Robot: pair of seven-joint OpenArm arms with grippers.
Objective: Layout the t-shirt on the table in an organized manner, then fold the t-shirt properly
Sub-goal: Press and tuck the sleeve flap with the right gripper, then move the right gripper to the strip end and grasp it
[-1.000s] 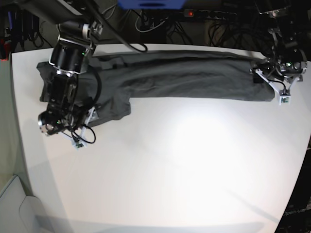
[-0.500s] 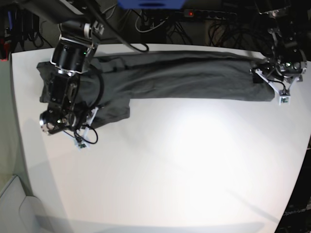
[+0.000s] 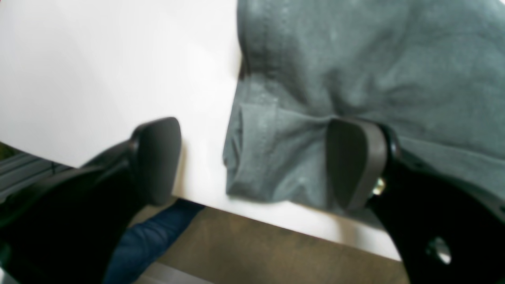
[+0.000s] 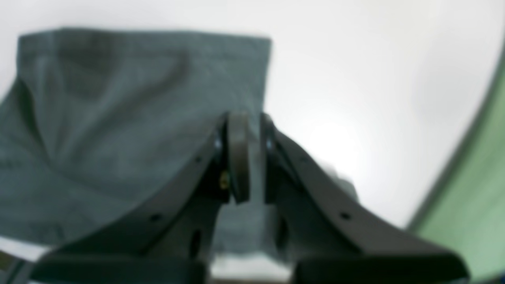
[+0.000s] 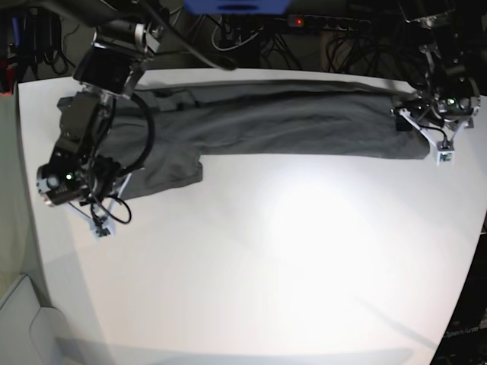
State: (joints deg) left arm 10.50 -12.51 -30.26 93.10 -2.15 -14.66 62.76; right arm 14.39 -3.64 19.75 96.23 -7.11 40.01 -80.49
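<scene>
T-shirt point(image 5: 274, 118) cloth, dark grey and matte, is stretched in a long creased band along the white bench's point(image 5: 289, 266) far edge. Its stitched hem, shown only by the left wrist view, is straddled by the wide-open left claw point(image 3: 252, 161). The right claw point(image 4: 244, 157), spread a second ago, is now nearly shut above a sleeve edge.

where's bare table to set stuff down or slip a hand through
The table is bare across its whole near half, from the t-shirt's lower hem to the front edge, and between both arms. A thin bare strip runs behind the shirt at the far edge. Crowded spots: the sleeve corner under the right hand and the hem end where the left hand straddles cloth.
</scene>
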